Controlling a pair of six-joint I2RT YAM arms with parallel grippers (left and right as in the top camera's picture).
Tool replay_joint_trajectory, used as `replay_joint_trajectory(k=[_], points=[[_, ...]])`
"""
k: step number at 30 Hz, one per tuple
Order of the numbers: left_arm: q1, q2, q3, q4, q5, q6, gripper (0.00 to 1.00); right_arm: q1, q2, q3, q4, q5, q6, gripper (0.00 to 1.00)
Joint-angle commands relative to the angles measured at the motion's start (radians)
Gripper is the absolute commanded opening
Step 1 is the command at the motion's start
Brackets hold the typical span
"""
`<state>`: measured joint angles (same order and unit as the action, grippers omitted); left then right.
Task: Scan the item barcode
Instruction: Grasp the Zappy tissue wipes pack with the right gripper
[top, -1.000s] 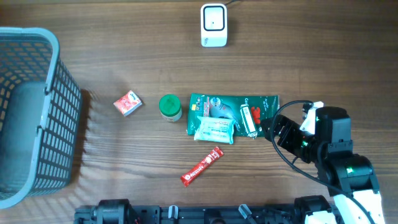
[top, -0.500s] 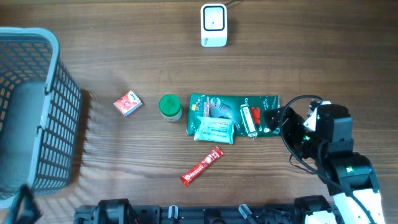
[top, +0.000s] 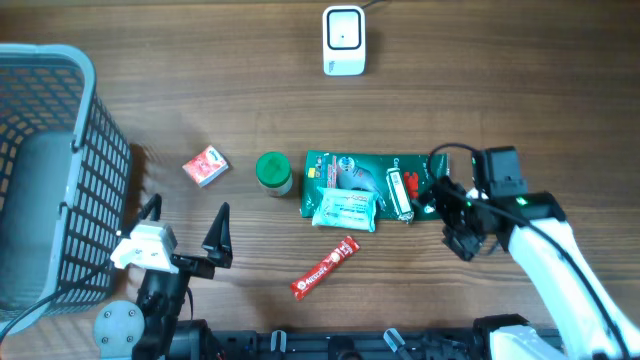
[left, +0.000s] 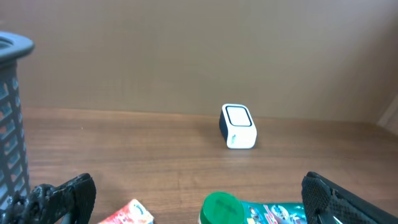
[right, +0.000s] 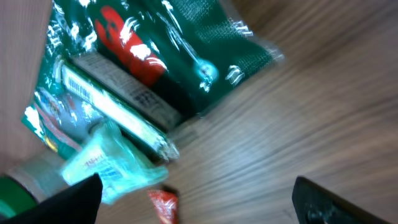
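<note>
Nearest you, the left pincer (top: 186, 228) hangs high over the front edge of the counter (top: 520, 90) with its jaws spread wide and nothing between them, well apart from any item; leave it there. Just beyond lies a red sachet (top: 325, 266) on its own, touched by nothing. Further in is the row of goods, and this is where the work is. Your right pincer (top: 443, 207) is also released and empty, and sits at the right end of the green pouch (top: 345, 168), which lies flat with a pale sachet (top: 345, 210) and a slim white tube (top: 401, 192) resting on top of it. Left of the pouch stand a green-lidded jar (top: 272, 171) and a small red box (top: 205, 165), with the basket (top: 60, 80) at the far left. I judge you are in the reach-and-pick step: no item is off the counter yet. Next, settle the jaws over the pouch's right edge and close. Lift slowly, since the two loose things on top may slide off. The wrist view shows a barcode on the slim white tube; find the pouch's before carrying. The scanner (top: 343, 40) waits at the far edge, and the code must face it.
</note>
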<state>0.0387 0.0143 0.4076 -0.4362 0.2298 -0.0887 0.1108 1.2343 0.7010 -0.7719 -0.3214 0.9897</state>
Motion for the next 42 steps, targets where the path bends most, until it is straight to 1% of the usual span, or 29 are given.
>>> replay_joint_trajectory(k=[1, 5, 7, 11, 13, 16, 17, 19, 22, 23, 24, 26, 27, 29, 30, 33, 34, 35, 36, 38, 39, 40, 41, 42], points=[[0.005, -0.008, -0.011, -0.037, 0.016, 0.002, 1.00, 0.004, 0.107, -0.023, 0.083, -0.016, 0.117, 0.97], [0.005, -0.008, -0.012, -0.151, 0.013, 0.003, 1.00, 0.011, 0.183, -0.023, 0.146, -0.020, 0.138, 0.97], [0.005, -0.008, -0.035, -0.166, 0.011, 0.006, 1.00, 0.045, 0.187, -0.023, 0.171, -0.020, 0.135, 0.95], [0.005, -0.008, -0.058, -0.200, 0.012, 0.005, 1.00, 0.139, 0.158, -0.021, 0.175, -0.020, 0.081, 0.94], [0.005, -0.008, -0.058, -0.239, 0.012, 0.005, 1.00, 0.178, 0.102, -0.020, 0.177, -0.007, 0.027, 0.94], [0.005, -0.008, -0.058, -0.243, 0.012, 0.005, 1.00, 0.239, 0.004, -0.019, 0.181, 0.061, -0.078, 0.95], [0.005, -0.008, -0.058, -0.243, 0.012, 0.005, 1.00, 0.262, -0.024, -0.019, 0.185, 0.079, -0.115, 0.99], [0.005, -0.008, -0.058, -0.243, 0.012, 0.005, 1.00, 0.343, -0.053, -0.020, 0.242, 0.122, -0.246, 1.00], [0.005, -0.008, -0.058, -0.243, 0.012, 0.005, 1.00, 0.435, -0.008, -0.020, 0.303, 0.325, -0.266, 1.00], [0.005, -0.008, -0.058, -0.243, 0.012, 0.005, 1.00, 0.455, 0.022, -0.020, 0.323, 0.372, -0.265, 0.99], [0.005, -0.008, -0.058, -0.243, 0.012, 0.005, 1.00, 0.463, 0.054, -0.020, 0.348, 0.377, -0.269, 0.99], [0.005, -0.008, -0.058, -0.243, 0.012, 0.005, 1.00, 0.466, 0.133, -0.020, 0.416, 0.336, -0.294, 0.98], [0.005, -0.008, -0.058, -0.243, 0.012, 0.005, 1.00, 0.466, 0.205, -0.020, 0.459, 0.289, -0.310, 0.95], [0.005, -0.008, -0.058, -0.243, 0.012, 0.005, 1.00, 0.466, 0.286, -0.020, 0.505, 0.219, -0.328, 0.94], [0.005, -0.008, -0.058, -0.243, 0.012, 0.005, 1.00, 0.465, 0.320, -0.014, 0.534, 0.172, -0.369, 0.93], [0.005, -0.008, -0.058, -0.243, 0.012, 0.005, 1.00, 0.464, 0.326, -0.006, 0.536, 0.156, -0.393, 0.92], [0.005, -0.008, -0.058, -0.243, 0.012, 0.005, 1.00, 0.464, 0.326, -0.006, 0.535, 0.156, -0.393, 0.85], [0.005, -0.008, -0.058, -0.243, 0.012, 0.005, 1.00, 0.464, 0.326, -0.006, 0.532, 0.155, -0.393, 0.75], [0.005, -0.008, -0.058, -0.243, 0.012, 0.005, 1.00, 0.464, 0.326, -0.006, 0.528, 0.153, -0.393, 0.66], [0.005, -0.008, -0.058, -0.243, 0.012, 0.005, 1.00, 0.464, 0.326, -0.005, 0.526, 0.097, -0.414, 0.36], [0.005, -0.008, -0.058, -0.243, 0.012, 0.005, 1.00, 0.464, 0.326, -0.005, 0.525, 0.080, -0.414, 0.27], [0.005, -0.008, -0.058, -0.243, 0.012, 0.005, 1.00, 0.464, 0.326, -0.005, 0.525, 0.080, -0.414, 0.23], [0.005, -0.008, -0.058, -0.243, 0.012, 0.005, 1.00, 0.464, 0.326, -0.005, 0.525, 0.079, -0.414, 0.21], [0.005, -0.008, -0.058, -0.243, 0.012, 0.005, 1.00, 0.464, 0.327, -0.005, 0.524, 0.079, -0.414, 0.37]])
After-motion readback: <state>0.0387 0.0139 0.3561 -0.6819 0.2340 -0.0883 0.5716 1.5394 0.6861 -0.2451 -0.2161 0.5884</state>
